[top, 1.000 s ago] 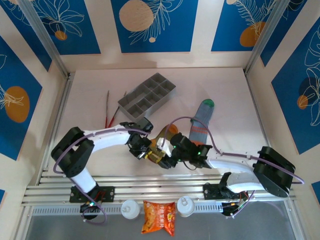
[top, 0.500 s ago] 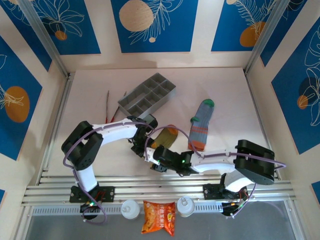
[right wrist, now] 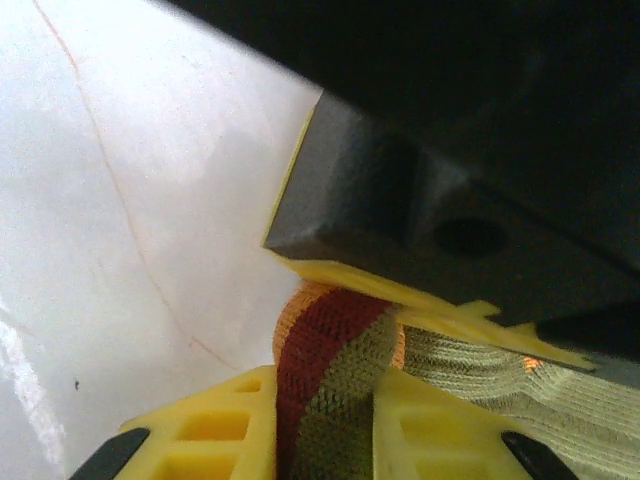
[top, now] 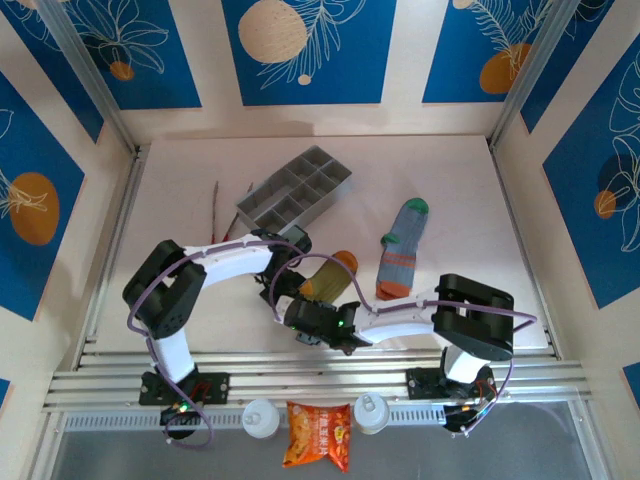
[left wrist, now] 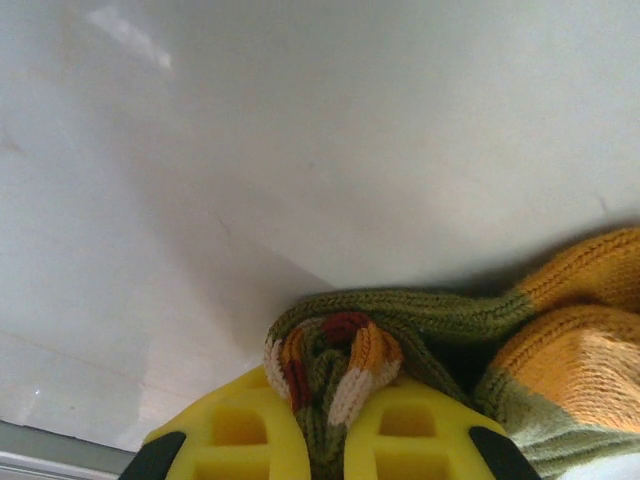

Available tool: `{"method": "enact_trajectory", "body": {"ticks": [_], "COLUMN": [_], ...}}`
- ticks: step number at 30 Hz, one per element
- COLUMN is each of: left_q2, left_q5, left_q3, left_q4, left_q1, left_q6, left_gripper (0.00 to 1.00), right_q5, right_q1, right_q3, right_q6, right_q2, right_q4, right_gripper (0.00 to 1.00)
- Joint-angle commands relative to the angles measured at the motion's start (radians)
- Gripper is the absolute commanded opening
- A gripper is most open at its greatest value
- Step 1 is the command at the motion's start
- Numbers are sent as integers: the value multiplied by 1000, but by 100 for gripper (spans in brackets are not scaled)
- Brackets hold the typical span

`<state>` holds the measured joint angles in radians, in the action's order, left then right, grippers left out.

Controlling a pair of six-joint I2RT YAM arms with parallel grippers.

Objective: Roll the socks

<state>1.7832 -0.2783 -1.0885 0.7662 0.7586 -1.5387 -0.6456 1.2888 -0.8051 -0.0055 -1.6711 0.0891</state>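
Olive-brown sock (top: 322, 280): orange toe, with orange, cream and dark red stripes at the cuff, which sits between the yellow pads (left wrist: 242, 435) of the left pincer (left wrist: 322, 430). Right of that pincer, grey-blue striped sock (top: 400, 250): green toe, orange cuff.

Grey compartment tray (top: 300, 185), red-handled tool (top: 218, 232) beside it, orange snack packet (top: 318, 436)

Two socks (top: 402, 245) (top: 325, 277), one grey tray (top: 300, 214), two arms (top: 225, 262) (top: 400, 320).
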Motion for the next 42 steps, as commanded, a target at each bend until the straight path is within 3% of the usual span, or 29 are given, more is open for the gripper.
{"method": "enact_trajectory", "body": {"ticks": [1,3,12,16,21,25,30,36,42], "left_q2": [3,-32,-124,-149,-220,-253,-323,-447,-497], "left_q5": [27,21,-21,-19,23,31,65,151,100], "left_q3": [75,102,201,192,186,192,229,301,381], "left_q4": [95,84,24,-2,-37,-46,-106,-233,-362], "left_q1": [25,11,-49,-68,-86,-106,-127,-148,-153], "left_q6": [-93,-114,-158,-135,-116,-91,-85,-60,6], "left_gripper": [0,0,0,23,60,75,86,92,78], "right_q5": [-19,22,230,330,420,472,531,593,635], "right_q1": [-51,-64,-113,-137,-170,-191,-231,-270,-310], "right_q3": [-26,-28,32,58,99,104,120,132,166], "right_q6": [163,180,170,197,264,285,325,353,412], "right_q2": [-119,-137,-122,-115,-120,-142,-147,-157,-160], "right_q4": [182,186,108,82,45,35,16,16,-1], "right_gripper": [9,1,0,0,0,0,0,0,0]}}
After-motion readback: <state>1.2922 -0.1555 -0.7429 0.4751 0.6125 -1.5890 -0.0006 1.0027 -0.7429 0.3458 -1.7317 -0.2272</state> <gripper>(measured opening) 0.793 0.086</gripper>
